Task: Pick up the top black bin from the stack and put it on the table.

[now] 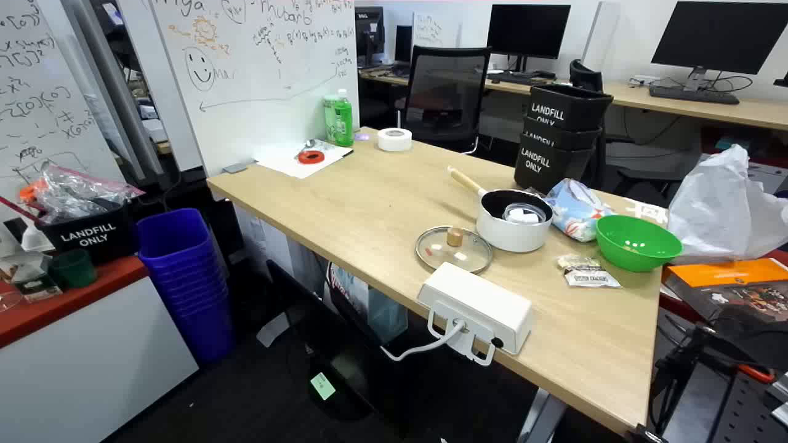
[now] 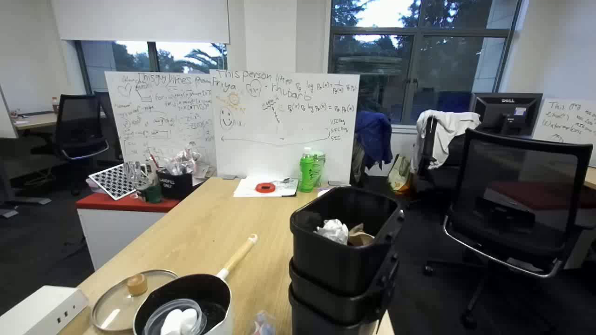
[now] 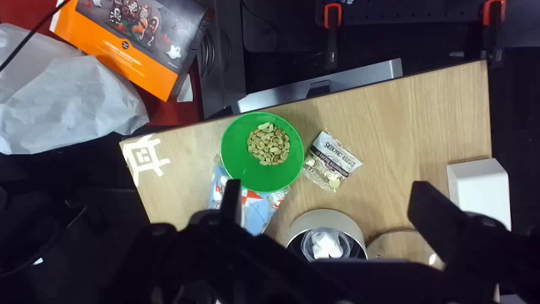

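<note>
The top black bin [image 1: 569, 112] sits upright, nested in the stack [image 1: 548, 175] of black bins at the table's far edge. It shows white LANDFILL ONLY lettering. In an exterior view the top bin [image 2: 340, 265] holds crumpled silvery and brown scraps, with the stack [image 2: 321, 304] below it. The table [image 1: 369, 203] has a light wood top and also shows in the wrist view [image 3: 405, 122]. My gripper [image 3: 327, 185] is open and empty, high above the table over the pot area. It is out of sight in both exterior views. The bins cannot be made out in the wrist view.
Beside the stack are a white pot [image 1: 514, 231] with its handle, a blue snack bag [image 1: 575, 209] and a green bowl [image 1: 640, 243] of nuts. A glass lid [image 1: 431, 246], white box [image 1: 477, 304] and cracker packet [image 1: 588, 272] lie nearby. An office chair [image 2: 517, 204] stands behind.
</note>
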You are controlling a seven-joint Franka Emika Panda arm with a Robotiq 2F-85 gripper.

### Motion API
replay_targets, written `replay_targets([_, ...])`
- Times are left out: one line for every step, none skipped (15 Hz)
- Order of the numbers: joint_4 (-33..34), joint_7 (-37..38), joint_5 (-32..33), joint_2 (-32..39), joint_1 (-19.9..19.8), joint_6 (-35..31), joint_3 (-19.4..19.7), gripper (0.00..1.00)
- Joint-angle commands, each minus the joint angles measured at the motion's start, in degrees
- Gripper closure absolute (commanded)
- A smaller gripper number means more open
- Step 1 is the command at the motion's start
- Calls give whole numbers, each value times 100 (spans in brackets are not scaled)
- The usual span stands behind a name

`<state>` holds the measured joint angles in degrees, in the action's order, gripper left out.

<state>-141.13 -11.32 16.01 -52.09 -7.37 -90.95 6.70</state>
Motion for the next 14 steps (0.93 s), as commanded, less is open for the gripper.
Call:
replay_targets([21,77,62,-3,132,40,77,0])
replay_targets([21,77,62,-3,132,40,77,0])
replay_targets([21,77,62,-3,132,40,76,0])
replay_targets([21,77,62,-3,132,40,76,0])
replay_targets([21,77,62,-3,132,40,77,0])
replay_targets([21,77,62,-3,132,40,76,0])
replay_targets([21,77,62,-3,132,40,76,0])
replay_targets([54,126,22,69,151,32,54,0])
replay_targets([88,96,-42,126,210,97,62,0])
replay_targets([89,100,-83,169,268,100,48,0])
replay_targets([90,118,-124,213,319,90,38,0])
replay_targets([66,186,-173,258,372,-15,24,0])
replay_targets([54,315,-263,315,413,-137,15,0])
replay_targets([50,450,-337,383,437,-261,-1,0])
